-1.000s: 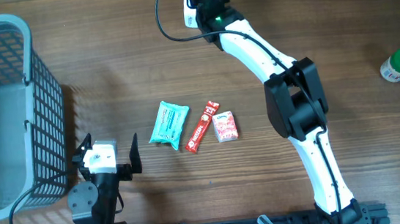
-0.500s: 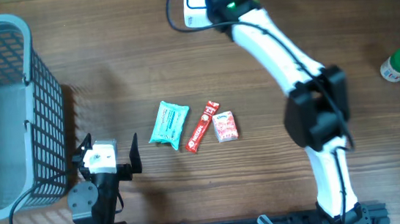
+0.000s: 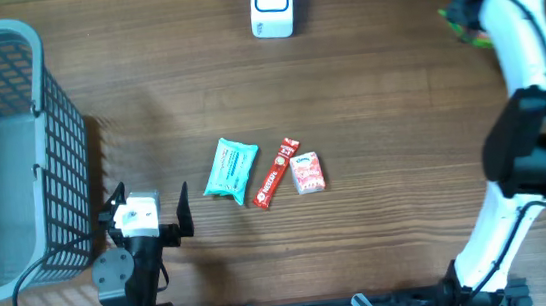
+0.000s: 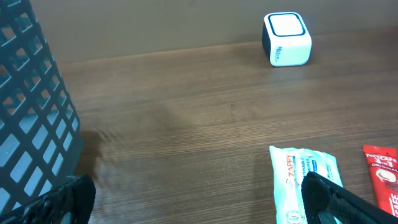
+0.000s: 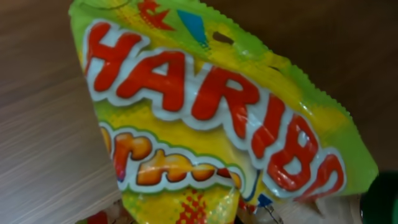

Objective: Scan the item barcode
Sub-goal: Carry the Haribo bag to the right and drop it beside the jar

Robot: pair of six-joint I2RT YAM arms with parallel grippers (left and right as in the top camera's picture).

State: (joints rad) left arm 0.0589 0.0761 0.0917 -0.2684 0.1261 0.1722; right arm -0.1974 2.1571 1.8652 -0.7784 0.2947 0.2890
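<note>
nearby, the left fingers [image 4: 336,199] stand wide apart above the counter [image 3: 400,111]. mid-counter lie a teal wipes pack [image 3: 230,167], a red sachet [image 3: 275,173] and a pink carton [image 3: 306,172]. at the far edge sits the white scanner [image 3: 271,2]; far right, the right fingers [image 3: 470,8] clamp the haribo bag [image 5: 205,124], well apart from it.

The left arm sits folded low at the near edge, the left gripper [image 3: 147,205] spread wide. The right arm stretches far forward, the right gripper [image 3: 468,16] closed on a candy bag [image 5: 211,124].
</note>
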